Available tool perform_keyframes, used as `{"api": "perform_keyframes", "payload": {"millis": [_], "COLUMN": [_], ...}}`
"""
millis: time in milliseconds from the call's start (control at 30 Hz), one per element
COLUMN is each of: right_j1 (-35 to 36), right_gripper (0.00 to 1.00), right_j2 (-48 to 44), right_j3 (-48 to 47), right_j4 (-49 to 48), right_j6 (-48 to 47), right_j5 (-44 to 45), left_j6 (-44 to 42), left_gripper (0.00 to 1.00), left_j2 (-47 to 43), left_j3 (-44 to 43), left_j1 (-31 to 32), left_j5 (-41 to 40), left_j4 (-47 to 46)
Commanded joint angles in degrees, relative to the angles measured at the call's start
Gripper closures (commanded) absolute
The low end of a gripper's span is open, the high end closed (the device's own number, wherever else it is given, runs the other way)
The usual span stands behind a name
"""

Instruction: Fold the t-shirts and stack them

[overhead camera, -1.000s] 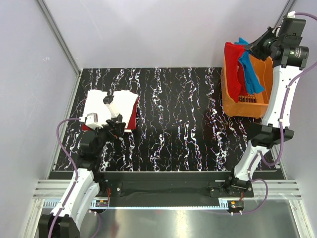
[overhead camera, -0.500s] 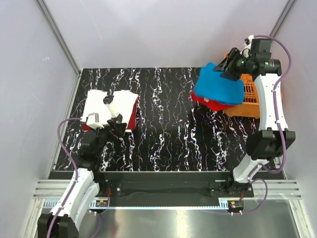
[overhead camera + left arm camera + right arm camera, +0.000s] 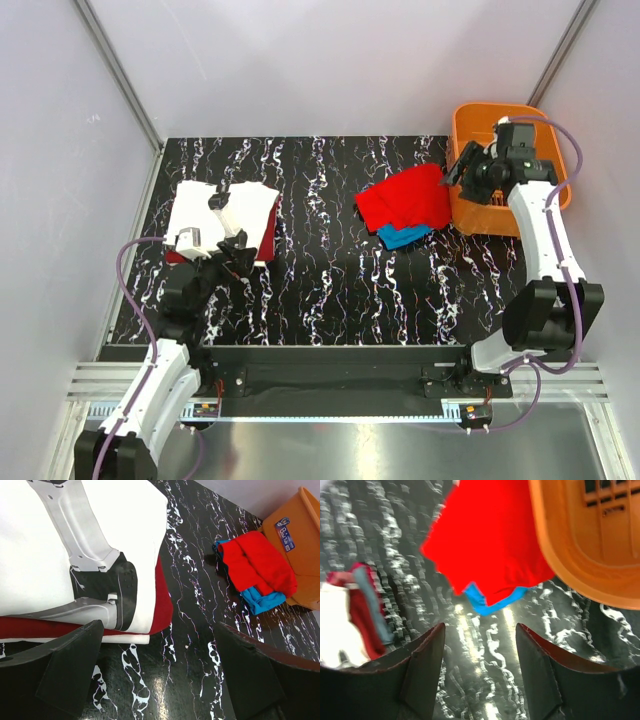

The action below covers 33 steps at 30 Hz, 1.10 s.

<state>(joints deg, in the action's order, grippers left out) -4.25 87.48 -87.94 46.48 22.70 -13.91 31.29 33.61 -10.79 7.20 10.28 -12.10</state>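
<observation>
A bright red t-shirt [image 3: 405, 198] lies crumpled on the black marbled table just left of the orange basket, with a bright blue t-shirt [image 3: 404, 238] sticking out under its near edge. The same pair shows as red t-shirt [image 3: 490, 545] over blue t-shirt [image 3: 485, 605]. My right gripper [image 3: 458, 172] hangs open above the basket's left rim, nothing between its fingers. At the far left a folded white t-shirt [image 3: 45, 545] with black marks lies on a folded dark red t-shirt [image 3: 163, 605]. My left gripper [image 3: 160, 680] stands open over bare table just in front of that stack.
The orange plastic basket [image 3: 470, 215] stands at the back right corner, touching the red t-shirt's right side. Grey walls enclose the table on three sides. A wide stretch of bare table lies between the left stack [image 3: 222, 212] and the crumpled pair.
My right arm swung the red and blue t-shirts out of the basket and down onto the table to its left, then opened and let them go. The left arm has not moved.
</observation>
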Motion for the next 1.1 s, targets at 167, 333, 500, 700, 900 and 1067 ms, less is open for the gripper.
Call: {"api": "perform_keyframes", "payload": {"millis": [167,333,500,700,900,1067], "right_j1": [7.23,11.54,14.53,15.06,15.50,16.47], "right_gripper": [0.23,0.20,0.17,0.17,0.60,1.00], "right_j2": [-3.73,2.84,11.99,15.88,19.48,13.34], "right_j3": [10.15,8.42,2.08,3.47,3.65,2.69], "right_j4": [-10.17,-13.26,-9.76,-11.57,-12.64,-12.21], "right_j6": [-4.15,-4.42,-3.37,-1.52,-1.16,-0.64], "right_j5": [5.12,10.03,19.87,25.78,25.16,24.28], "left_j6": [-1.14,-1.32,-1.67,-1.76,-1.76,-1.84], "left_gripper": [0.01,0.01,0.01,0.01,0.01,0.01], "left_j2": [0.67,0.85,0.85,0.85,1.55,1.02], "left_j3": [-2.40,-2.57,-2.75,-2.75,-2.92,-2.92], "left_j1": [0.80,1.32,1.50,1.67,1.85,1.94], "left_j5": [-0.53,-0.79,-1.32,-1.49,-1.23,-1.58], "left_j4": [-2.32,-2.49,-1.97,-1.96,-2.05,-1.79]}}
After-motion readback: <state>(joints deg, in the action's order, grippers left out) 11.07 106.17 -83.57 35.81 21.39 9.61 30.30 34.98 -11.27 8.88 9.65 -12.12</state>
